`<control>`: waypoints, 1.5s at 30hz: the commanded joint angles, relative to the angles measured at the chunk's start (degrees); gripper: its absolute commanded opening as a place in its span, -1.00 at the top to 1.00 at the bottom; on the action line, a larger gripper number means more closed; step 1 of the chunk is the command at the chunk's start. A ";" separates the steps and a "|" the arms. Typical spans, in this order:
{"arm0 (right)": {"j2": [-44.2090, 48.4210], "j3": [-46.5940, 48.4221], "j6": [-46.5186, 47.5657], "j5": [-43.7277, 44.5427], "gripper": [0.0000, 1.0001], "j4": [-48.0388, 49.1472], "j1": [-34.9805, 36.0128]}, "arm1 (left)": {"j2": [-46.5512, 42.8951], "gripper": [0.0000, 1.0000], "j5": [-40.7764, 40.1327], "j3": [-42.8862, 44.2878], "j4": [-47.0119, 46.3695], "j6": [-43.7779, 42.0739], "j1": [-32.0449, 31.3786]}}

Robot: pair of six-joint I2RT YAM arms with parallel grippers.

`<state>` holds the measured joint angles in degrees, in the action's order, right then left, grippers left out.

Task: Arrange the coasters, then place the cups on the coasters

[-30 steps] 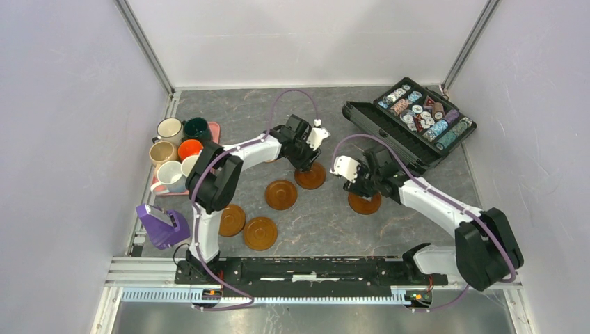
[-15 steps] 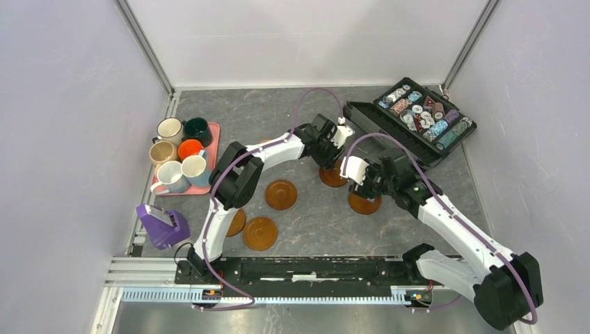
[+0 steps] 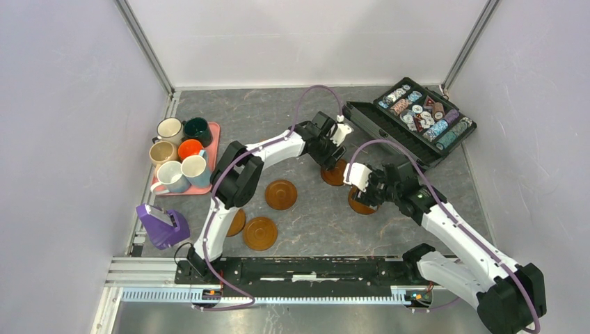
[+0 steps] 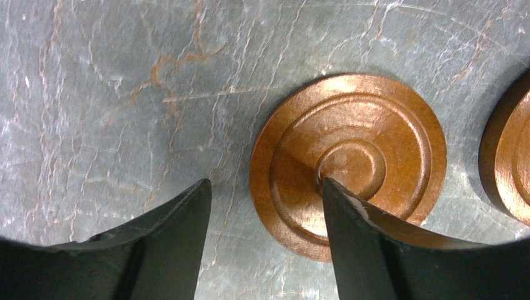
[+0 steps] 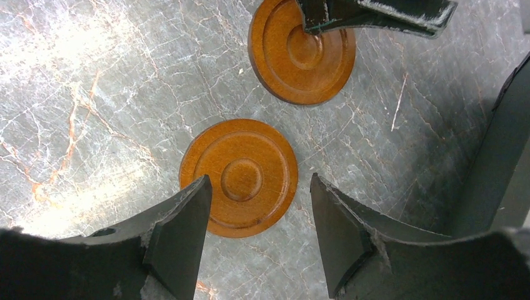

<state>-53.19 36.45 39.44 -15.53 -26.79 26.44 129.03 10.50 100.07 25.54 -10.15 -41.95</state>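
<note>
- Left pincer [image 4: 264, 184]: released, fingers spread, nothing clamped.
- A coaster [image 4: 348, 165] lies flat on the table under it, offset toward one finger. That fingertip [image 4: 350, 215] sits over the coaster's centre ring and the other finger is over bare stone. Can't tell if the tip touches the coaster.
- Right pincer [image 5: 259, 180]: also released, fingers apart. A second coaster [image 5: 239, 178] lies flat below it, roughly under the gap, with one edge tucked behind a finger.
- These two discs are close together but not touching. The left pincer's one lies just beyond the right pincer's.
- Three more coasters [image 3: 281, 194] lie back toward the left arm's base from its pincer. One of them is half hidden behind that arm.
- Cups [image 3: 189, 149]: six, upright, bunched on a pink tray [image 3: 214, 132], well off to the left pincer's left. Colours are cream, dark green, beige, orange, white and light blue.
- A black case [image 3: 389, 132], lid open and full of poker chips [image 3: 424, 118], sits beyond the right pincer. Chip markings are too small to read.
- A purple gadget [image 3: 161, 226] sits by the left arm's base. Can't tell what it is.
- Table [image 3: 313, 223]: grey stone-look slab with rust-coloured veins and fine scratches.
- Room: plain pale walls, metal corner posts, and a metal rail along the near edge under both bases.
</note>
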 commanded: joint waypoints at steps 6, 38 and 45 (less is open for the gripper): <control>-1.94 -0.23 -2.91 -0.83 -0.35 5.45 -0.24 | -20.17 -0.66 6.95 -9.49 4.95 -2.39 5.61; -18.35 7.08 -11.34 2.41 -0.29 18.43 1.52 | -26.73 -0.40 -1.36 -41.03 -6.45 -24.53 12.94; -16.97 4.66 -12.45 2.96 -0.21 19.09 1.53 | -18.01 -0.04 -2.11 -27.36 -2.70 -17.69 13.26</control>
<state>-71.20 42.11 28.16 -13.19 -9.50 27.81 104.84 12.82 65.78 24.27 -30.79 -29.32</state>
